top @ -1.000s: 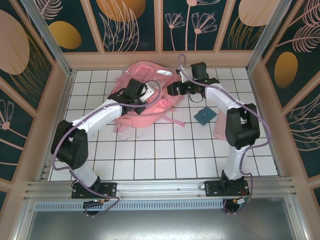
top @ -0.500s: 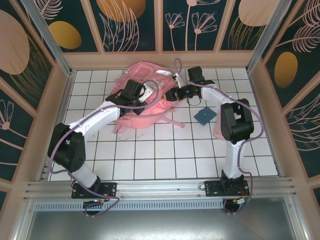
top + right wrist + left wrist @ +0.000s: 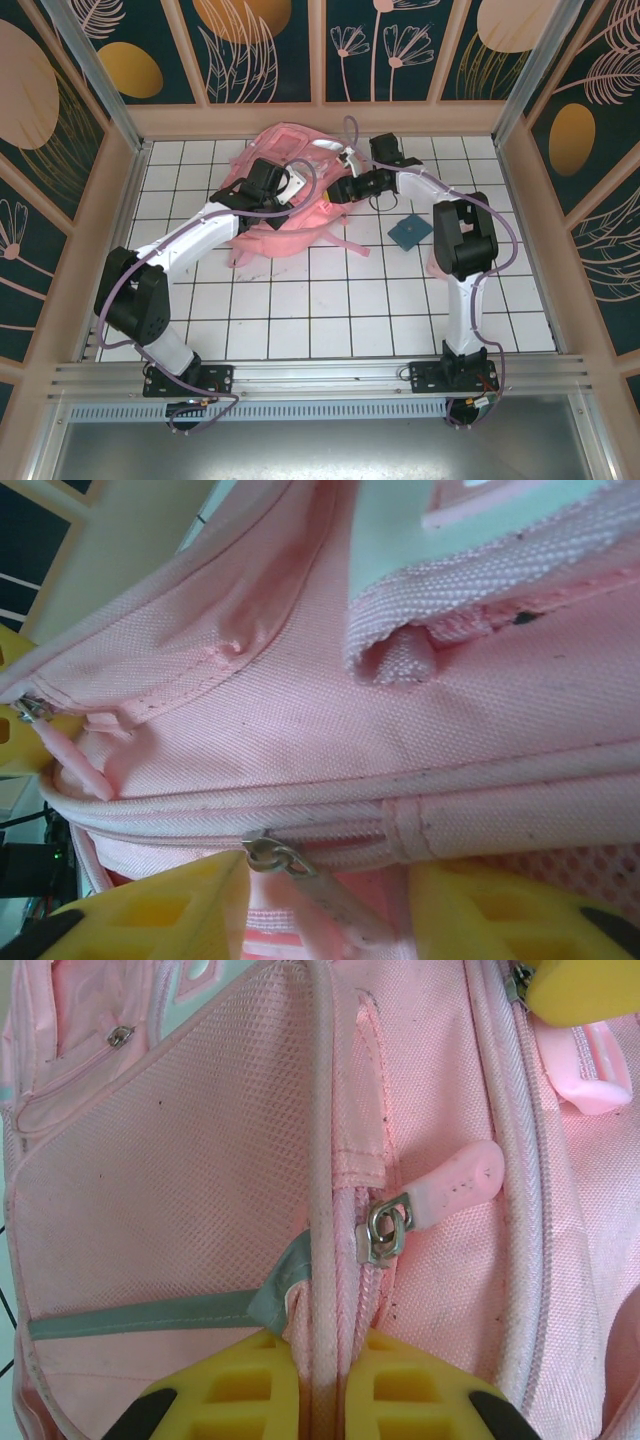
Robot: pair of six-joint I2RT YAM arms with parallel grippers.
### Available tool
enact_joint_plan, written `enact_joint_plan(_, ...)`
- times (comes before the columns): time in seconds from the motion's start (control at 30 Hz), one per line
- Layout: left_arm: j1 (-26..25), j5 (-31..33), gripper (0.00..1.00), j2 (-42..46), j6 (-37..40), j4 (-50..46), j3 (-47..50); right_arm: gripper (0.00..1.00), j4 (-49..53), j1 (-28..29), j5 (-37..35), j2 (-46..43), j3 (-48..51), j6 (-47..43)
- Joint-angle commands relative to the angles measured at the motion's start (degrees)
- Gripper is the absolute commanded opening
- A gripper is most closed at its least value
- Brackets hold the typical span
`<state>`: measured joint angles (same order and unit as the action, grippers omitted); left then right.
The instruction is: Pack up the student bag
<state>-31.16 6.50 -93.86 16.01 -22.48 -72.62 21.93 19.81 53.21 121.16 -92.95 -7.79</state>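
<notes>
Two close-ups: left fingers point(image 3: 225, 1390) clamp piping point(image 3: 318, 1140) on the student bag point(image 3: 170, 1190); right fingers point(image 3: 165, 910) gape astride a zipper pull point(image 3: 300, 877).

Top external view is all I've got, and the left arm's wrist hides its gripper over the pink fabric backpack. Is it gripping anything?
Observer: Yes. The left gripper is shut on a piped seam of the soft pink fabric backpack, just below a metal zip slider.
Operator: And the right one?
Observer: The right gripper is open, its yellow fingers either side of a second zip slider.
Operator: Pinching it?
Observer: Not yet. Its pink pull tab lies loose between them.
</notes>
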Motion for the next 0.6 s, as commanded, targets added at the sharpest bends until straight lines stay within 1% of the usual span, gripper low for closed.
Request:
enact_joint_plan(0.0, 0.03, -1.23, 0.01, 4.70, -1.94, 8.94, -1.13, 0.39, 3.03, 0.88, 6.46, 0.62, -1.89, -3.25)
enact_joint_plan(0.07, -0.01, -1.14, 0.01, 4.74, -2.12, 9.01, -0.99, 0.34, 4.34, 0.85, 7.77, 0.07, -1.80, -4.51)
enact_joint_plan(0.23, 0.03, -0.64, 0.00, 4.45, -2.90, 9.35, -0.86, 0.15, 4.08, 1.04, 8.23, -2.70, -0.09, -4.43)
enact_joint_plan(0.3, 0.03, -0.69, 0.00, 4.39, -3.15, 9.64, -0.77, 0.11, 3.87, 1.23, 7.76, -3.66, 0.53, -4.10)
enact_joint_plan(0.37, 0.03, -0.74, 0.00, 4.39, -3.42, 9.95, -0.68, 0.07, 2.86, 1.63, 5.27, -4.68, 1.51, -2.98)
enact_joint_plan(0.57, -0.04, -0.02, 0.00, 3.63, -5.39, 10.22, -1.16, 0.01, 1.71, 2.97, -3.68, -8.32, 3.97, 0.52)
